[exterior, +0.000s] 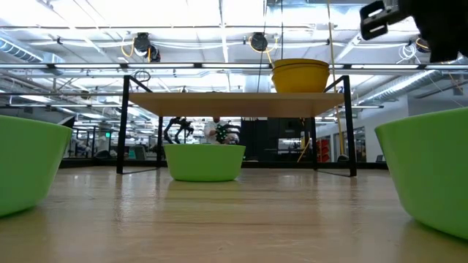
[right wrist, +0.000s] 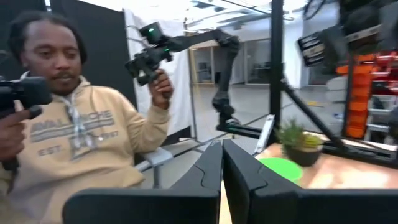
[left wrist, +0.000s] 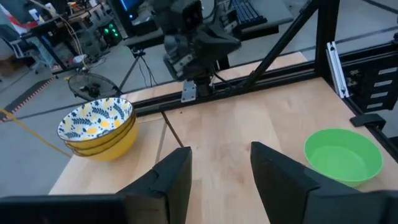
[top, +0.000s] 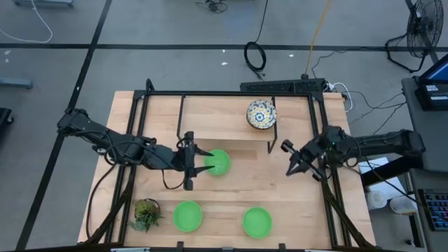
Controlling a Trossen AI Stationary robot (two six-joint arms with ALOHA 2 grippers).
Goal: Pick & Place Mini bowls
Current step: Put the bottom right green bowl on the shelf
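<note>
At table centre, the left gripper (top: pixel 204 163) hangs part open, well above the green bowls (top: pixel 218 162); closing here would not touch one. The right gripper (top: pixel 292 165) is moving, closed and empty.

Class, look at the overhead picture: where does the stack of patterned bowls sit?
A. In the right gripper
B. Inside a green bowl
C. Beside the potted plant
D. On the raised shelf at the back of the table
D: the patterned bowls rest on the raised wooden shelf, as the low view confirms.
</note>
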